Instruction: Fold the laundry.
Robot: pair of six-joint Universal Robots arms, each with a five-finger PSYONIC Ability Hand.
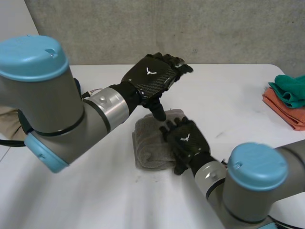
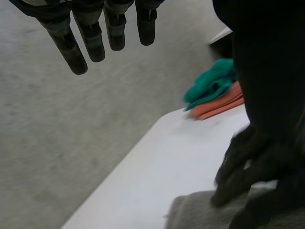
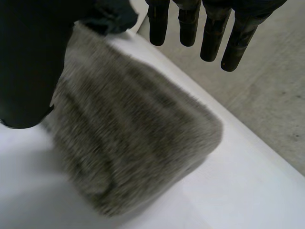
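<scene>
**Fingers straight on both hands, nothing held; grey towel lying folded**

Fingers (image 3: 212, 33) of the right hand (image 1: 185, 140) are recorded as straight and slightly spread, with nothing gripped. The hand is placed over the near-right part of the grey towel (image 1: 150, 143), its fingertips stopping short of the towel's far edge. Whether the palm rests on the pile or hangs just above it cannot be told.

The towel is seen as a compact, thick bundle, lying flat on the white table (image 1: 228, 95).

Above the towel's far edge the left hand (image 1: 152, 74) is held raised. Its fingers (image 2: 90, 40) are straight and closed on nothing, and its thumb is pointed down toward the towel without touching it.

Judgement: the step in hand is taken to be the settling or pressing of a fold already made. It would be done best with flat fingers laid across the middle of the bundle, so that the layers are not dragged askew. The edges should be checked for alignment before the hand is lifted. The left hand should be kept clear unless an edge springs up.

Containers: none is seen. Well to the right of the towel, a teal cloth (image 1: 290, 90) is lying on top of a folded orange cloth (image 1: 286, 112) at the table's edge.
</scene>
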